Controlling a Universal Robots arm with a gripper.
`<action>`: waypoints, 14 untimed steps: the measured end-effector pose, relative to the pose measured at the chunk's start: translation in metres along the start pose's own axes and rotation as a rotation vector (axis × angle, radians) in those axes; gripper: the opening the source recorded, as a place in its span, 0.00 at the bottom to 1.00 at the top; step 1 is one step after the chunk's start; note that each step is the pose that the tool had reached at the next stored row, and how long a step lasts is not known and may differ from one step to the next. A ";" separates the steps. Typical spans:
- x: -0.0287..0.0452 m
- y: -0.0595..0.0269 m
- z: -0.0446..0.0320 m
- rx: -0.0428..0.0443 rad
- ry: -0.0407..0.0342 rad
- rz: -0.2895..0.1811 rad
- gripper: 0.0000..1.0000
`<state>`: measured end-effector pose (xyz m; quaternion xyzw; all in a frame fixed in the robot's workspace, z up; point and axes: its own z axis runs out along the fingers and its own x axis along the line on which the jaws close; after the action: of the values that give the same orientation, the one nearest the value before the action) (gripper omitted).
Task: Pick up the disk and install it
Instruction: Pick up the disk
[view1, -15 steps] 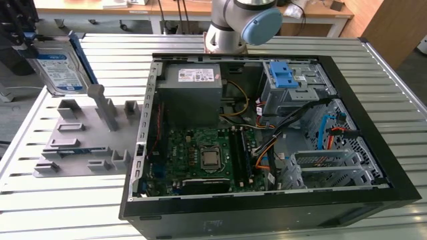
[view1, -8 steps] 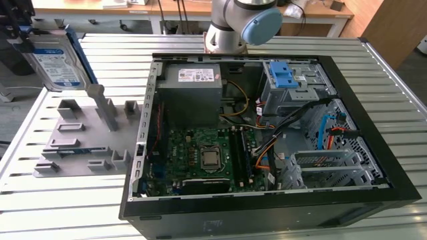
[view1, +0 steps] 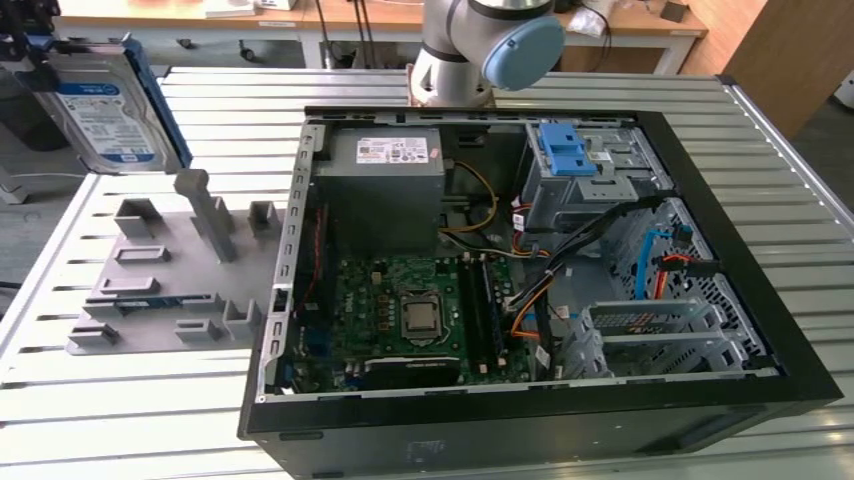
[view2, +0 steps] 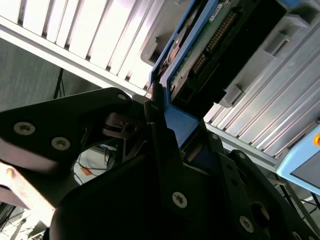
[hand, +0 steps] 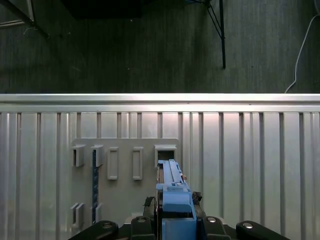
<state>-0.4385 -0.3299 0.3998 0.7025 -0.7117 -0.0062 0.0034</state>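
The disk (view1: 104, 110), a silver drive with a blue-and-white label and a blue frame, hangs upright above the table at the exterior view's far left. It is lifted clear of the grey holder plate (view1: 167, 275). My gripper (view1: 38, 52) is shut on its top end. In the first wrist view the disk (hand: 171, 182) is edge-on between the fingers of the gripper (hand: 176, 212), above the holder plate (hand: 125, 200). The second wrist view has the disk's (view2: 212, 47) circuit-board side and blue frame clamped in the gripper (view2: 167, 117).
The open computer case (view1: 747, 300) lies on the slatted metal table (view1: 120, 420), at the exterior view's right of the holder plate. Inside are a grey power supply (view1: 380, 180), a motherboard (view1: 400, 315), cables, and a blue latch on a grey drive cage (view1: 574, 150). The arm's base (view1: 467, 50) stands behind the case.
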 end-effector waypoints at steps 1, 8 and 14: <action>0.0000 0.0000 -0.0018 0.0000 0.0000 0.000 0.36; -0.0001 0.0002 -0.0167 0.0000 -0.0001 0.000 0.36; -0.0001 0.0004 -0.0286 0.0000 0.0000 0.000 0.36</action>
<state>-0.4385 -0.3299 0.4284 0.7025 -0.7117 -0.0062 0.0035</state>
